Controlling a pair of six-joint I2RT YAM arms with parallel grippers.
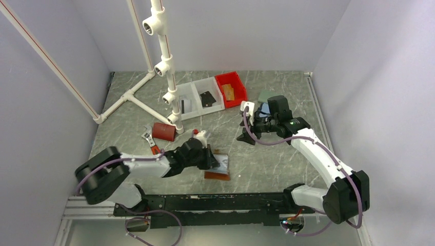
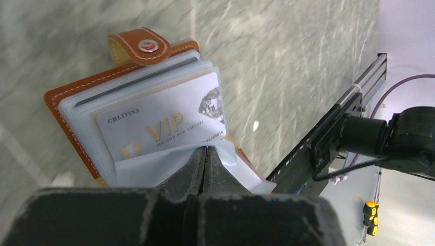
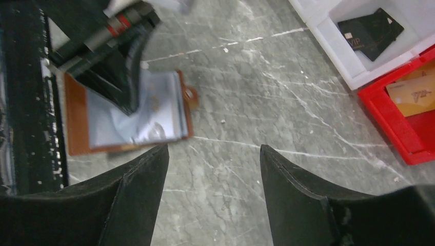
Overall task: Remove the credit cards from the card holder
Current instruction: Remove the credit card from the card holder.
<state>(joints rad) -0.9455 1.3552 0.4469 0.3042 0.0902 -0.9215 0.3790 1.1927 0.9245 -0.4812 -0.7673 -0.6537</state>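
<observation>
One brown card holder (image 3: 77, 123). Four cards show clearly: one silver card (image 2: 164, 123), one white-grey card, one black card (image 3: 370, 33), one gold card (image 3: 413, 95). Two white bins (image 1: 189, 95) (image 1: 211, 87), one red bin (image 3: 395, 128), one dark red box (image 1: 164, 131).

unfolded brown card holder (image 3: 154, 120) beneath the left gripper (image 3: 128, 100), black card (image 3: 370, 33) in a white bin (image 3: 354, 78)

- From the top, the light is soft and even, falling from above; only faint shadows lie on the table (image 1: 267, 164) under my arms.
- At my left claw (image 2: 205, 149), the fingers near the lens are dark and unfocused; the silver card (image 2: 164, 125) is sharp, the marble beyond it streaked.
- At my right claw (image 3: 213, 147), the card holder (image 3: 154, 120) looks smeared, perhaps by motion.
</observation>
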